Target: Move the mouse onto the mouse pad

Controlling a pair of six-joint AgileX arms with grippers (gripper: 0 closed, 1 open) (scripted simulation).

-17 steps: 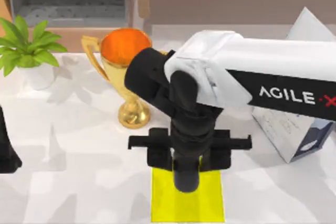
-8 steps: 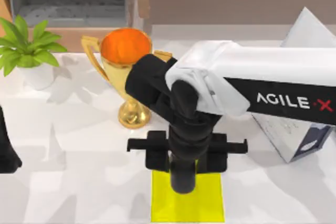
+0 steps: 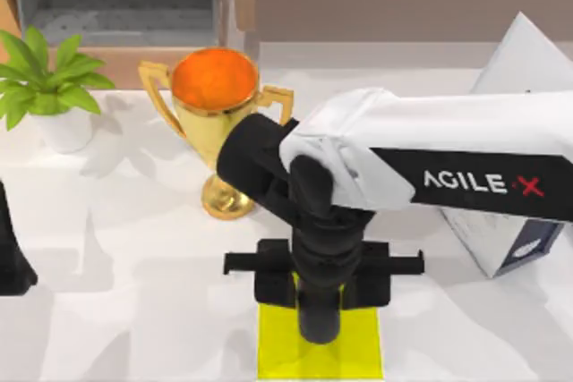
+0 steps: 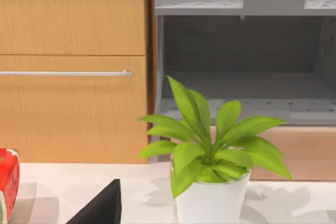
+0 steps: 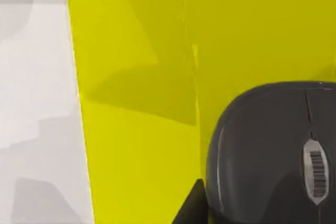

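Yellow is the mouse pad, a flat sheet near the front edge of the white table, a little right of the middle in the top view. My right arm reaches in from the right side and bends down over the pad, so its black wrist covers the pad's rear part and the right tool below it. Compared with one second ago, the arm has moved a bit toward the front: the lettering on it now sits lower and more to the left, and the gold trophy behind it shows both handles, where before the arm hid the right one. The pad has not moved. A potted plant stands at the far left, well apart from the pad, and a white carton stands at the right, partly under the arm. My left arm is parked at the left edge of the table.

From the left wrist view I see the same plant in its white pot, in front of a wooden cabinet and a grey shelf. A red object is at the edge; I cannot tell what it is.

From the right wrist view the dark grey mouse lies over the yellow pad, close to the camera, with its scroll wheel visible. A black finger of the tool is just beside the mouse. I cannot tell how far the tool is open, or whether it grips the mouse.
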